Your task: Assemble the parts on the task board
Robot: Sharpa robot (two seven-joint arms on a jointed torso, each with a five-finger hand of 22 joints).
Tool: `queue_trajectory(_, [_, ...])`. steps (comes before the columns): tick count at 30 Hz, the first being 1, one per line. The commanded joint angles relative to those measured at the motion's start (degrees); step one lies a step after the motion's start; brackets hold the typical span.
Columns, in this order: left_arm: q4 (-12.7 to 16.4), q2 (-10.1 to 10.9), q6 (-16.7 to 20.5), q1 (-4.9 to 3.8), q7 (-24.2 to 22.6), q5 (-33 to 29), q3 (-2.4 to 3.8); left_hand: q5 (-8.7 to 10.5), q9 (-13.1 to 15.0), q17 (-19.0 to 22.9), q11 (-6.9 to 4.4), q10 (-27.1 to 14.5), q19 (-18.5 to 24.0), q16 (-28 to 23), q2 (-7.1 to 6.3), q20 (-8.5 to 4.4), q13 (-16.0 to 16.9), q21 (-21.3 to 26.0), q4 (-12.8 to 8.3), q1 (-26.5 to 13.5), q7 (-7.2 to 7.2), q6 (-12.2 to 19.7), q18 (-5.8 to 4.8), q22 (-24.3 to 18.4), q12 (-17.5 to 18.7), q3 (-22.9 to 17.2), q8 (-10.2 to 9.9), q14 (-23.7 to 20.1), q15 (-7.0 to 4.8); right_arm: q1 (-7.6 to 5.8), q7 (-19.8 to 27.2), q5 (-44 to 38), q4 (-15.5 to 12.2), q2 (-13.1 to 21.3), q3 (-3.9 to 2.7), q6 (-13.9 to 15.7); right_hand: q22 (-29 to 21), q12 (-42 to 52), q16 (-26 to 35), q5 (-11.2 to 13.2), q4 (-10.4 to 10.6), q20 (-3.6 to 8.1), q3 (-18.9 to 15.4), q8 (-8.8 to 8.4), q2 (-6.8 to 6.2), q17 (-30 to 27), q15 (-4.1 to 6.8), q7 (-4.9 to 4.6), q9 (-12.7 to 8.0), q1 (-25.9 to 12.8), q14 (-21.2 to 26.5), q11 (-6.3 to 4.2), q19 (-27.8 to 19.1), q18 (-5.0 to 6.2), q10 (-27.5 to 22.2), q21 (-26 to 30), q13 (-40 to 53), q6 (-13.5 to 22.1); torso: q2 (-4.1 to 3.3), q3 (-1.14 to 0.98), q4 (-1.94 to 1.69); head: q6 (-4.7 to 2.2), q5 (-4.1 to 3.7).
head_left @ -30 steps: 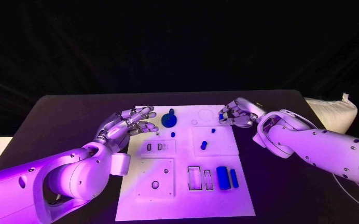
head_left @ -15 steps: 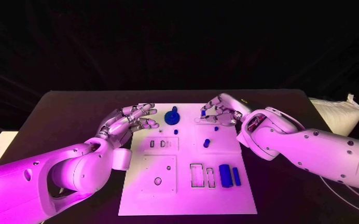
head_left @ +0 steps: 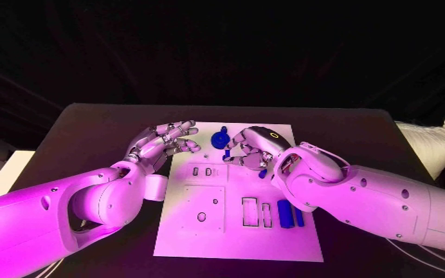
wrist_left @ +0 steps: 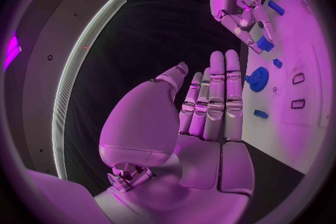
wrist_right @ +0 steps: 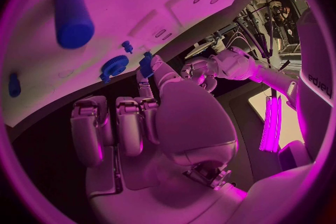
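Note:
The white task board point(head_left: 186, 236) lies mid-table. My right hand point(head_left: 252, 148) hovers over its far middle, pinching a small blue part point(wrist_right: 145, 64) between thumb and a fingertip; the same part point(wrist_left: 265, 43) shows at its fingertips in the left wrist view. Just beside it stands a blue gear-like part point(head_left: 220, 139). My left hand point(head_left: 167, 139) sits at the board's far left edge, fingers straight and spread, holding nothing. A thick blue cylinder point(head_left: 285, 213) and a thin blue bar point(head_left: 298, 217) lie near the board's right edge.
Empty rectangular slots point(head_left: 250, 212) lie beside the cylinder, and two small slots point(head_left: 201, 171) and a round hole point(head_left: 202, 216) sit on the board's left half. Black table point(head_left: 92, 130) surrounds the board.
My right hand has travelled left along the board's far part with the small blue part, ending close to the gear-like part. The left hand has hardly moved. The camera has shifted.

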State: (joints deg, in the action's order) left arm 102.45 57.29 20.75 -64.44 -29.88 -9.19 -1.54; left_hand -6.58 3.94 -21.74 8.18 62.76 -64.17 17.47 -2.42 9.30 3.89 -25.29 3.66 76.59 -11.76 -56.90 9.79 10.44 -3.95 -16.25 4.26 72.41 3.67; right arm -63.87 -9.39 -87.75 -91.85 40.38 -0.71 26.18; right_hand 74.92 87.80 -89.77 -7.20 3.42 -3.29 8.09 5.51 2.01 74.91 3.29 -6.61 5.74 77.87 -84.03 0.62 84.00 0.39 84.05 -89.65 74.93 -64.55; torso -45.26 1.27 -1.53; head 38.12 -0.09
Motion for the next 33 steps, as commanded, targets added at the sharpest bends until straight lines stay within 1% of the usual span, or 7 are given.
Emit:
queue_trajectory(1, [0.27, -0.04, -1.25, -0.03, -0.65, -0.04, 0.04, 0.13, -0.03, -0.09, -0.01, -0.28, 0.38, -0.35, 0.23, -0.13, -0.05, -0.36, -0.31, 0.02, -0.39, 0.17, 0.54, 0.06, 0.34, -0.1, -0.23, -0.43, -0.1, 0.6, -2.72, -5.3, 0.53, -1.28, 0.17, -1.54, 15.08, -0.05, -0.23, 0.02, 0.35, 0.51, 0.1, -0.2, 0.02, 15.09, 0.07, 1.54, 0.98, -0.45, -5.97, -0.12, 6.0, -0.39, 5.08, -0.35, 13.96, -2.01, -0.04, -0.03, -0.04, 0.24, 0.23])
queue_trajectory(5, [0.34, -0.02, -1.27, -0.03, -0.61, -0.04, 0.04, 0.13, -0.03, -0.09, -0.01, -0.28, 0.38, -0.35, 0.23, -0.13, -0.05, -0.36, -0.31, 0.02, -0.39, 0.17, 0.54, 0.06, 0.34, -0.1, -0.23, -0.43, -0.1, 0.99, -3.59, -6.91, 1.15, -2.65, 0.35, -2.01, 15.08, -0.14, -0.23, -0.1, 0.4, 0.49, 0.16, -0.31, 0.06, 15.09, 0.04, 1.5, 0.97, -0.57, -5.97, -0.09, 6.0, -0.39, 5.05, -0.35, 13.92, -1.9, -0.02, -0.07, 0.03, 0.4, 0.32])
queue_trajectory(13, [0.51, -0.09, -1.3, -0.04, -0.57, -0.04, 0.04, 0.13, -0.03, -0.09, -0.01, -0.28, 0.38, -0.35, 0.23, -0.13, -0.05, -0.36, -0.31, 0.02, -0.39, 0.17, 0.54, 0.06, 0.34, -0.1, -0.23, -0.43, -0.1, 1.22, -4.68, -8.52, 2.04, -4.58, 0.55, -3.85, 15.08, -0.11, -0.23, -0.14, 0.41, 0.47, 0.16, -0.38, -0.02, 15.09, 0.02, 1.47, 0.95, -0.65, -5.97, -0.06, 6.0, -0.39, 5.06, -0.35, 13.94, -1.83, -0.06, -0.09, 0.03, 0.47, -0.17])
queue_trajectory(20, [0.59, -0.29, -1.29, -0.04, -0.5, -0.04, 0.04, 0.14, -0.02, -0.2, 0.0, -0.3, 0.43, -0.41, 0.22, -0.12, -0.05, -0.4, -0.38, -0.06, -0.4, 0.16, 0.53, 0.07, 0.32, -0.19, -0.25, -0.48, -0.09, 1.45, -5.51, -9.32, 2.35, -5.76, 0.77, -6.02, 15.08, -0.35, -0.23, -0.04, 0.56, 0.41, 0.11, -0.54, -0.18, 15.09, -0.05, 1.37, 0.95, -1.03, -5.97, 0.03, 6.0, -0.39, 4.96, -0.35, 13.82, -1.74, -0.1, -0.21, 0.06, 0.66, 0.25])
queue_trajectory(23, [0.61, -0.37, -1.29, -0.04, -0.48, -0.05, 0.04, 0.14, -0.02, -0.2, 0.0, -0.3, 0.43, -0.41, 0.22, -0.12, -0.05, -0.4, -0.38, -0.06, -0.4, 0.16, 0.53, 0.07, 0.32, -0.19, -0.25, -0.48, -0.09, 1.48, -5.62, -9.48, 2.45, -6.04, 0.79, -6.58, 15.08, -0.34, -0.23, 0.03, 0.57, 0.4, 0.1, -0.57, -0.26, 15.09, -0.06, 1.36, 0.95, -1.1, -5.97, 0.04, 6.0, -0.39, 4.96, -0.35, 13.83, -1.73, -0.06, -0.11, -0.06, 0.89, 0.16])
queue_trajectory(25, [0.61, -0.4, -1.32, -0.04, -0.45, -0.05, 0.04, 0.14, -0.02, -0.23, 0.01, -0.32, 0.45, -0.42, 0.2, -0.12, -0.05, -0.41, -0.4, -0.08, -0.41, 0.17, 0.52, 0.07, 0.33, -0.21, -0.26, -0.49, -0.08, 1.5, -5.71, -9.58, 2.51, -6.24, 0.8, -7.0, 15.08, -0.34, -0.23, 0.03, 0.57, 0.4, 0.1, -0.57, -0.26, 15.09, -0.06, 1.36, 0.95, -1.1, -5.97, 0.04, 6.0, -0.39, 4.96, -0.35, 13.83, -1.73, -0.04, -0.09, 0.0, 0.95, 0.24])
queue_trajectory(33, [0.58, -0.43, -1.35, -0.04, -0.46, -0.05, 0.04, 0.14, -0.02, -0.24, 0.01, -0.34, 0.45, -0.43, 0.2, -0.12, -0.05, -0.41, -0.41, -0.09, -0.41, 0.18, 0.52, 0.08, 0.33, -0.22, -0.27, -0.5, -0.08, 1.76, -5.99, -9.77, 2.89, -6.71, 0.83, -8.88, 15.08, -0.47, -0.23, 0.1, 0.56, 0.36, 0.06, -0.67, -0.48, 15.09, -0.1, 1.32, 0.95, -1.24, -5.97, 0.07, 6.0, -0.39, 4.91, -0.35, 13.77, -1.66, -0.03, -0.14, 0.12, 1.25, 0.61])
